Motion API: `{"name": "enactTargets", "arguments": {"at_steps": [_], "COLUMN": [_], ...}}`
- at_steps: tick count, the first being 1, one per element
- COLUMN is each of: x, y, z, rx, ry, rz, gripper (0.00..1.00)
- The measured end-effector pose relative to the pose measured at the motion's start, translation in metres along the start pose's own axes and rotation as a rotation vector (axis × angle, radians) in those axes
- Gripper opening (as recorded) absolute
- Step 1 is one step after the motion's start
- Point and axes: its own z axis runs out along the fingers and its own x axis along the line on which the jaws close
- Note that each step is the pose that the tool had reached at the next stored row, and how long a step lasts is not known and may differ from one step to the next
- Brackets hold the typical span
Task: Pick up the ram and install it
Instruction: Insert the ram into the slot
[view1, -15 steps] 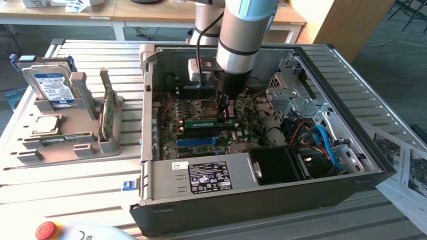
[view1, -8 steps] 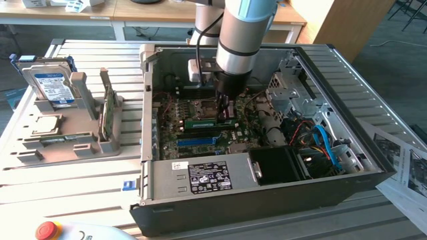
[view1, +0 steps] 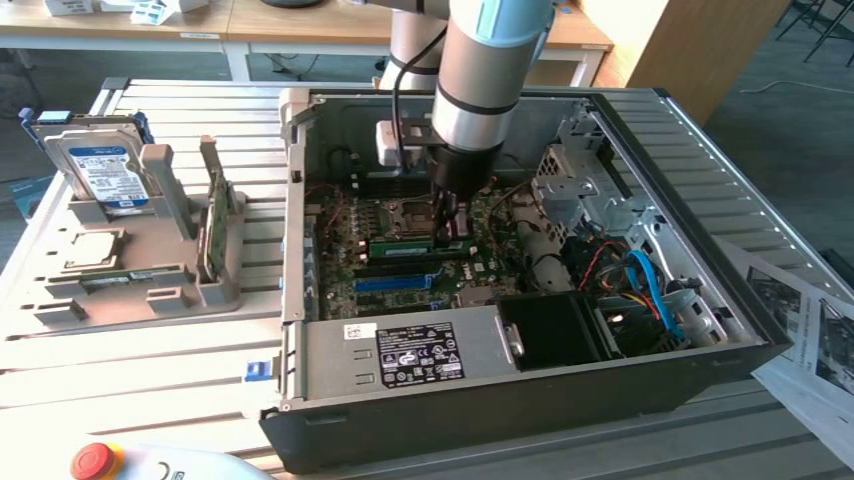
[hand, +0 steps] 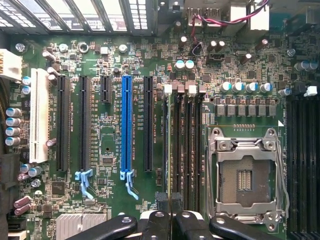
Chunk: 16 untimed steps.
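One tool (view1: 453, 228) is logged low inside the open computer case (view1: 747, 335), which lies on its side on the slatted tabletop (view1: 147, 350). We record its black fingers (hand: 161, 202) drawn narrow, one on each face of the ram (view1: 400, 244), gripping it. The ram stands on its long edge over the motherboard (hand: 107, 135), in line with the black memory slots just beside the empty processor socket (hand: 247, 175). In the wrist view we see it edge-on, as a thin green line running out from between the fingers. Whether it sits fully down in a slot we cannot tell. Also on the board are one long blue slot strip (hand: 126, 125) and one white slot (hand: 39, 115), both apart from the ram. In the case we note one power supply (view1: 400, 358) with a black label. At the exterior view's left, on the tabletop, we list one grey holder (view1: 167, 290) carrying a hard drive (view1: 100, 170) and a broader green card (view1: 214, 235) upright on edge. Near the front edge sits one red button (view1: 96, 460).
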Motion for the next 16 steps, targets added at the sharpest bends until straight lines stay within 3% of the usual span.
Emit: {"name": "enactTargets", "arguments": {"at_steps": [12, 15, 16], "x": [0.0005, 0.0006, 0.0006], "y": [0.0, 0.0, 0.0], "z": [0.0005, 0.0004, 0.0004], "rx": [0.0003, 0.0, 0.0], "ry": [-0.0001, 0.0, 0.0], "rz": [0.0, 0.0, 0.0], "gripper": [0.13, 0.25, 0.25]}}
